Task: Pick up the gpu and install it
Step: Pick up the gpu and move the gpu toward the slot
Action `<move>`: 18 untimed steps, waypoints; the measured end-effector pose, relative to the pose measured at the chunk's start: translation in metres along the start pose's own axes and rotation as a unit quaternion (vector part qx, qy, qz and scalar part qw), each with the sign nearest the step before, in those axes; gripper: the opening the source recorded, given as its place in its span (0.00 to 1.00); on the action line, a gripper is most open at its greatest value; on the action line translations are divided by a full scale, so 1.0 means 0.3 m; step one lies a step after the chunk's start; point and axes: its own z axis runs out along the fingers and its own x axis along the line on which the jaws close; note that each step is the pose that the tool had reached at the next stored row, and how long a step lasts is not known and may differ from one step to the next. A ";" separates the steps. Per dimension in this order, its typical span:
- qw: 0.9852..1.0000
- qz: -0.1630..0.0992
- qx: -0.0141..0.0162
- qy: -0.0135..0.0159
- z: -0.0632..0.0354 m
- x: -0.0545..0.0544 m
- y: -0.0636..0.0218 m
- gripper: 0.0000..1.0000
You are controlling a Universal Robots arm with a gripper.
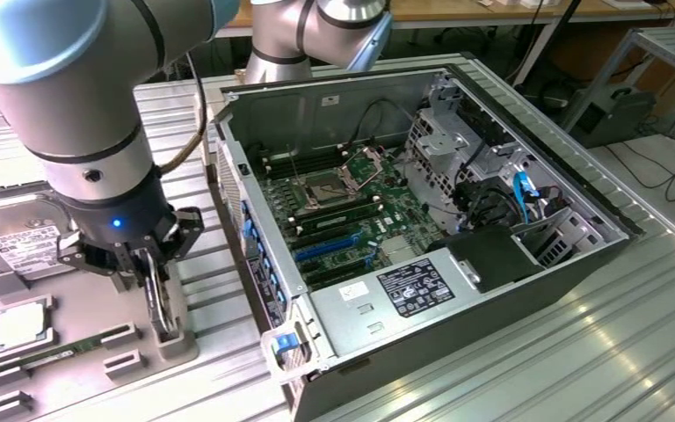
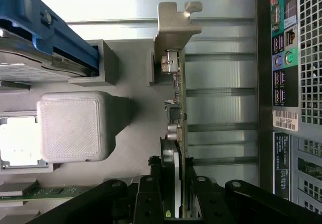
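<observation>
The gpu [image 2: 177,114], a thin dark circuit card with a bent silvery metal bracket [image 2: 176,22], stands on edge in a slot of the matte grey moulded tray [image 2: 136,143]; the black end effector [image 2: 173,196] clamps it narrowly, a finger on each face; the open computer case [image 1: 431,220] sits just beside the tray.

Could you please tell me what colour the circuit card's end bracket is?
The bent metal end bracket is silvery grey, clearest in the wrist view.

A white sticker [image 2: 285,125] on the computer case [image 2: 307,58] seemingly reads "19GF882".
</observation>
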 end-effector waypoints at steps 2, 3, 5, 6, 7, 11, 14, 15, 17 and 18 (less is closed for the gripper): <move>1.000 0.000 0.000 0.000 -0.033 -0.001 0.001 0.28; 1.000 0.000 0.000 0.000 -0.050 -0.001 0.002 0.28; 1.000 0.000 0.000 0.000 -0.082 -0.002 0.003 0.28; 1.000 0.000 0.000 0.000 -0.097 -0.002 0.003 0.28; 1.000 0.000 0.000 0.000 -0.112 -0.003 0.004 0.28; 1.000 0.000 0.000 0.000 -0.174 -0.004 0.006 0.28; 1.000 0.000 0.000 0.000 -0.219 -0.006 0.008 0.28; 1.000 0.000 0.000 0.000 -0.235 -0.006 0.008 0.28; 1.000 0.000 0.000 0.000 -0.275 -0.007 0.010 0.28; 1.000 0.000 0.000 0.000 -0.289 -0.007 0.010 0.28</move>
